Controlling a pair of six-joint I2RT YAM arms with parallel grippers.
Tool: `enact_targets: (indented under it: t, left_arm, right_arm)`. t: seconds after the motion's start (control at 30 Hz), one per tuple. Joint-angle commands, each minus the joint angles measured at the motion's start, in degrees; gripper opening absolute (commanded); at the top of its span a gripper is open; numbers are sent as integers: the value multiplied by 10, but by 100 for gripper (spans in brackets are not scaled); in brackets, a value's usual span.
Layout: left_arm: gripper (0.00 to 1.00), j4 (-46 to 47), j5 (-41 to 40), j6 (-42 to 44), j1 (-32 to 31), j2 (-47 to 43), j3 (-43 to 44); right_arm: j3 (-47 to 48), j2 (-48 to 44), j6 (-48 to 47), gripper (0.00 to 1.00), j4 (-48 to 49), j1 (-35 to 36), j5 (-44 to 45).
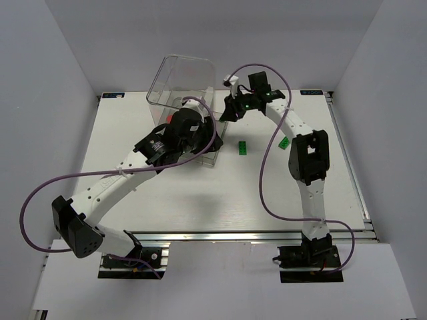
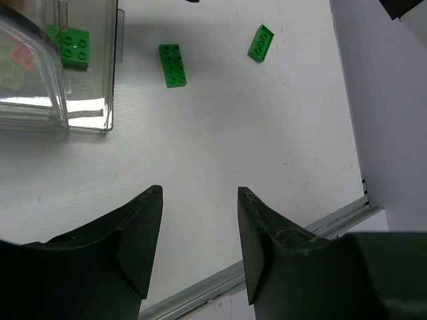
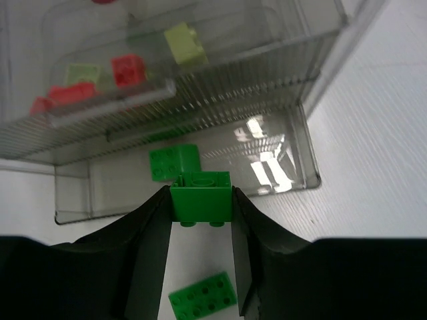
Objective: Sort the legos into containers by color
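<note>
My right gripper (image 3: 199,191) is shut on a dark green brick (image 3: 201,200), held just in front of the clear box's (image 3: 293,143) bottom compartment, where another green brick (image 3: 173,162) lies. The compartments above hold red bricks (image 3: 127,70) and yellow-green bricks (image 3: 185,43). A green brick (image 3: 203,297) lies on the table below the jaws. My left gripper (image 2: 200,193) is open and empty above bare table beside the box (image 2: 87,100). Two green bricks (image 2: 173,65) (image 2: 261,43) lie beyond it. From above, the right gripper (image 1: 230,113) is at the box's (image 1: 183,80) right side and the left gripper (image 1: 203,133) at its front.
In the top view, loose green bricks (image 1: 243,147) lie right of the box and near the right arm (image 1: 284,143). A metal rail (image 1: 247,235) runs along the table's near edge and another (image 1: 350,167) along the right edge. White walls close in the sides.
</note>
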Motion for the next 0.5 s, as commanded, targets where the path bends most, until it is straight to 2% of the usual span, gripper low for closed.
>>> enact_targets:
  t: [0.0,0.1,0.13,0.2,0.27,0.47]
  left_arm:
    - [59,10,-1,-3,-2,-27,-13]
    - [58,10,2,-8,-2,-31,-16]
    - [58,10,2,-10,-2,-31,-18]
    - [58,14,5,-13,-2,-32,-22]
    - [57,18,8,-16,-2,-29,-22]
    - [53,35,25,-15,-2,-6,-16]
  right_arm:
    - [21,17,44,6,42,21,-6]
    - [31,36,86,26,61,32,24]
    - [36,46,90,40,63,33,30]
    - [42,53,97,51,66,36,39]
    - [39,56,102,56,69,33,39]
    - [13,32,86,58,69,29,25]
